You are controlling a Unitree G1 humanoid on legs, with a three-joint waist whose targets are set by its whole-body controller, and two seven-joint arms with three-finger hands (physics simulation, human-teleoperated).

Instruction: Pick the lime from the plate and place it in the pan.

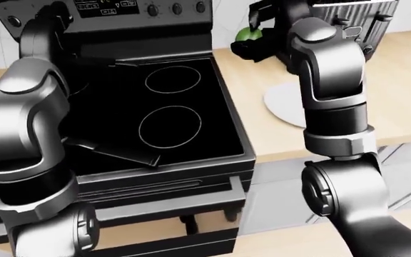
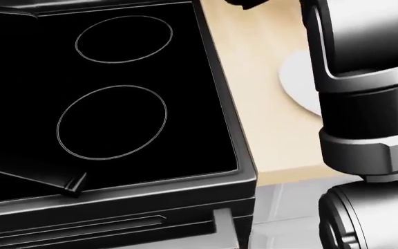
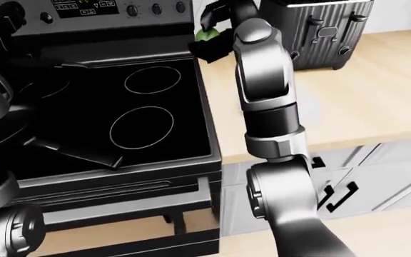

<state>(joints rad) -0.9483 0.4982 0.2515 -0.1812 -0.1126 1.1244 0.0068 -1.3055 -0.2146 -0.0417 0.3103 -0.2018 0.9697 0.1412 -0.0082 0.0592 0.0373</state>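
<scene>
The right hand (image 1: pixel 252 37) is clenched round the lime (image 1: pixel 248 33), lifted off the plate (image 1: pixel 284 104) above the counter's (image 1: pixel 405 107) edge by the stove (image 1: pixel 170 115). The pick looks done; the drop into the pan (image 3: pixel 41 120), dark at the stove's left, remains. The left hand is out of sight.

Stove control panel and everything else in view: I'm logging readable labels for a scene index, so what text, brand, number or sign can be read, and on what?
Nothing can be read.
Stove control panel: small white display markings beside the knobs, too blurred to read.
Toaster: no readable brand or label.
Plate, counter, cooktop: no text; the cooktop bears only burner rings.
</scene>
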